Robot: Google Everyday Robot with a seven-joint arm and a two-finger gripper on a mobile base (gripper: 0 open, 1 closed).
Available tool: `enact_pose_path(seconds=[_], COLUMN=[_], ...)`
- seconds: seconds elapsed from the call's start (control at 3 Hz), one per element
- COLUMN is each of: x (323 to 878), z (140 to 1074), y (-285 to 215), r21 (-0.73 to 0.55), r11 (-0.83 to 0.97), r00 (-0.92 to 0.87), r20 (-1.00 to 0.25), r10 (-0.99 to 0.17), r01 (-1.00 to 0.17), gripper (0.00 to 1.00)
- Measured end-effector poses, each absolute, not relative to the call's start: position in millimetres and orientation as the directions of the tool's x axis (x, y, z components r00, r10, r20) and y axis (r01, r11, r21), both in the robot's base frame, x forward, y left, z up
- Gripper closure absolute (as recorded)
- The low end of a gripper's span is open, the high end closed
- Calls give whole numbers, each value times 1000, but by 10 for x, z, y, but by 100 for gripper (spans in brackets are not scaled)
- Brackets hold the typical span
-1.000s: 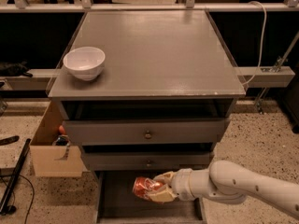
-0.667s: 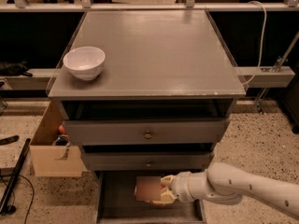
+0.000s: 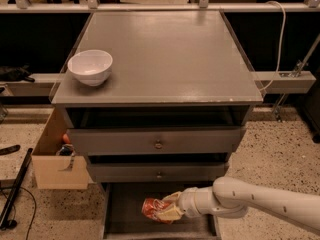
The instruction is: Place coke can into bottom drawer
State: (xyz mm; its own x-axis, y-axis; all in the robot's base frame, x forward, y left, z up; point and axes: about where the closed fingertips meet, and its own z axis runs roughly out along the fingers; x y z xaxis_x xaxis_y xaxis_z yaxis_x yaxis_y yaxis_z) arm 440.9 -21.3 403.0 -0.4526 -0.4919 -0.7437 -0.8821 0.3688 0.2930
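The coke can (image 3: 152, 207) is a dented red-orange can held on its side in my gripper (image 3: 166, 210). The gripper is shut on the can, over the dark floor of the open bottom drawer (image 3: 125, 213), which is pulled out below the two grey knobbed drawers. My white arm (image 3: 250, 204) reaches in from the lower right. I cannot tell whether the can touches the drawer floor.
A white bowl (image 3: 90, 66) stands on the left of the grey cabinet top (image 3: 165, 54). The two upper drawers (image 3: 157, 144) with small knobs are slightly open. A cardboard box (image 3: 55, 159) sits against the cabinet's left side. A dark pole (image 3: 14, 191) lies on the speckled floor.
My gripper has carried the can lower and a little further into the bottom drawer. The bowl and the drawers have not moved.
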Motion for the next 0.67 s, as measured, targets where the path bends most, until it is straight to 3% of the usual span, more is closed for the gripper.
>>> enact_pose_path(seconds=[0.67], x=[4595], z=[3381], y=[-361], r21=[328], r11=[400], r00=[-502], r20=[-715], r10=[-486], r01=[-856], gripper=[100])
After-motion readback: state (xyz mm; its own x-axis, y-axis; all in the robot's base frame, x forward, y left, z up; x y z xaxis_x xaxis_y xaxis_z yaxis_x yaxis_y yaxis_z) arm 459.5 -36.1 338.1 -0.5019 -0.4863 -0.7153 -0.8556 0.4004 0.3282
